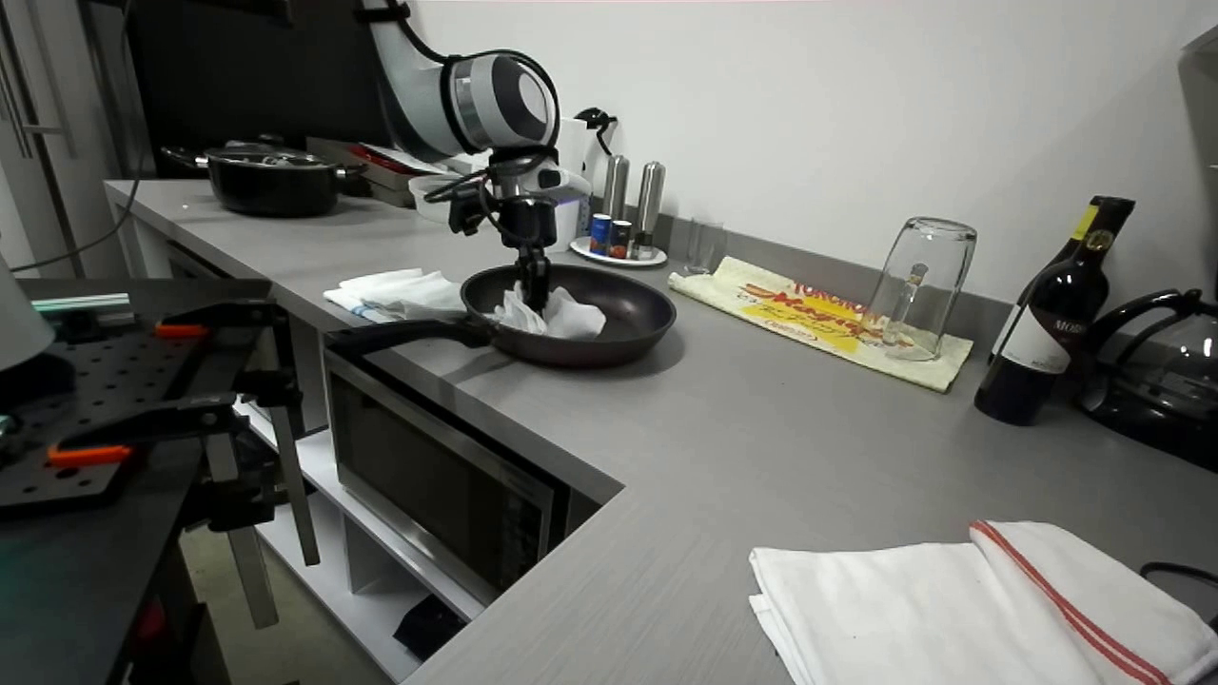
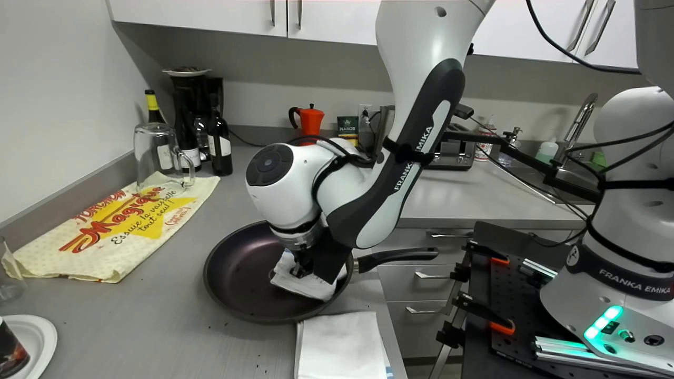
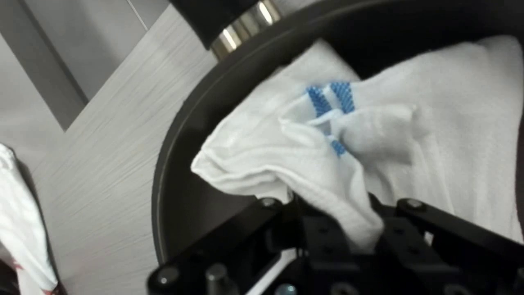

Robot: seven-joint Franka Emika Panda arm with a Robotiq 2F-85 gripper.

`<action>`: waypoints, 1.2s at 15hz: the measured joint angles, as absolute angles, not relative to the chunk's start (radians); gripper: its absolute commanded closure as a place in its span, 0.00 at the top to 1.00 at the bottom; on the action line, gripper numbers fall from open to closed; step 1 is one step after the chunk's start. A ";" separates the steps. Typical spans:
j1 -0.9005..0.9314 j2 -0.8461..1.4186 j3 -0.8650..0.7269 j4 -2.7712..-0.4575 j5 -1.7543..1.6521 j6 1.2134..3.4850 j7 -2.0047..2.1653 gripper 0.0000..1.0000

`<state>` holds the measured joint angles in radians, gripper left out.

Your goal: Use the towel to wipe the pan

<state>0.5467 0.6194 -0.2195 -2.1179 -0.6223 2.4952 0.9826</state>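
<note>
The dark frying pan [image 1: 639,309] sits on the grey counter, its black handle reaching over the counter's edge. It also shows in an exterior view [image 2: 237,273] and the wrist view [image 3: 174,176]. A white towel [image 3: 434,135] with blue stripes lies crumpled in the pan, on the handle side; both exterior views show it [image 1: 571,319] [image 2: 308,288]. My gripper [image 3: 342,213] points down into the pan, and its fingers are closed on a bunched fold of the towel. The fingertips are hidden by the cloth.
A folded white cloth [image 1: 409,295] lies beside the pan. A yellow printed cloth [image 1: 799,319] bears an upturned glass mug [image 1: 923,285] near the wall. A plate [image 1: 618,257] holds shakers. A red-striped white towel [image 1: 904,609] lies farther along; wine bottles [image 1: 1056,314] stand behind.
</note>
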 measured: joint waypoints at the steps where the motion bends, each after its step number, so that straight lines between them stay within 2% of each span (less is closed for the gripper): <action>1: 0.552 0.633 -0.229 -2.101 -0.671 2.489 1.017 0.02; 10: 0.517 0.777 -0.226 -1.890 -1.066 2.328 1.261 0.02; 18: 0.412 0.811 -0.118 -1.786 -1.270 2.128 1.340 0.02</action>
